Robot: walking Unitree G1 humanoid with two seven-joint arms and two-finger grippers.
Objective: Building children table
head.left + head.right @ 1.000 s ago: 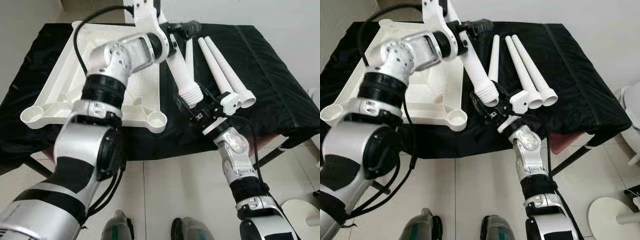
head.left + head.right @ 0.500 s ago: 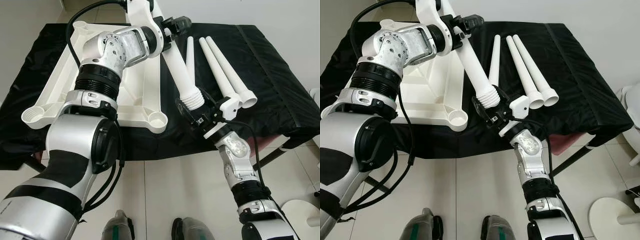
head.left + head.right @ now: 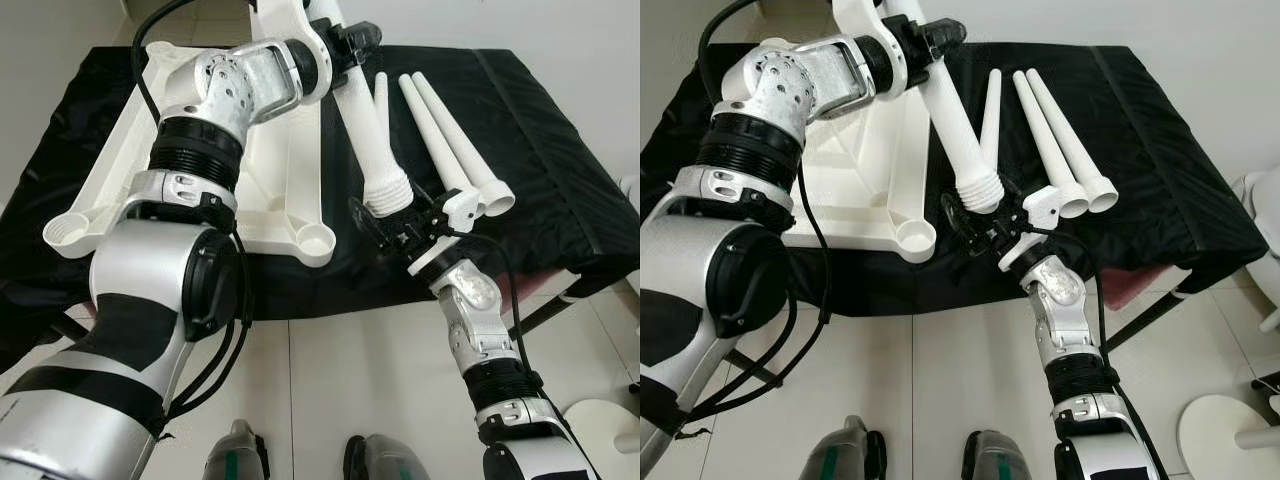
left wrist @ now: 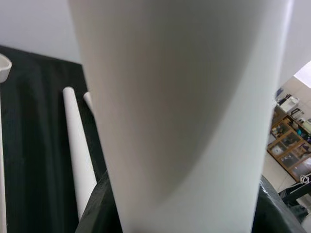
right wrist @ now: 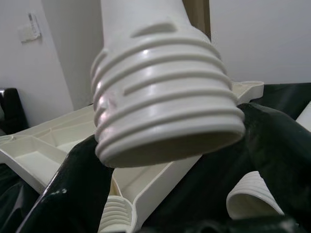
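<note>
Tabletop [image 3: 290, 190]: white moulded panel lying underside up on the left half of the counter [image 3: 560, 200], which is draped in black cloth; a round leg socket [image 3: 316, 240] sits at its near right corner, close to the counter's front edge, and another at its near left corner
Left hand [image 3: 352, 45]: up near the counter's far edge, fingers clamped on the narrow upper part of the held leg [image 3: 368, 130]
Change: over the last second the held leg has kept nearly the same slant, and its threaded end [image 3: 387, 192] has edged nearer the right hand; judged, the leg is being lined up for a handover or a joint grip before it goes to a socket
Leg axis: long axis runs from the far edge down toward the front edge, narrow tip high and away, wide threaded end low and pointing at the robot; it hangs above the cloth, just right of the tabletop's right edge
Right hand [image 3: 402, 226]: above the cloth, back from the counter's front edge, right under the threaded end; fingers apart with the thread between them, contact I cannot tell
Spare legs [image 3: 450, 140]: three lying flat on the right half, wide ends toward the front edge
Progress: no leg screwed in yet, early in the build
</note>
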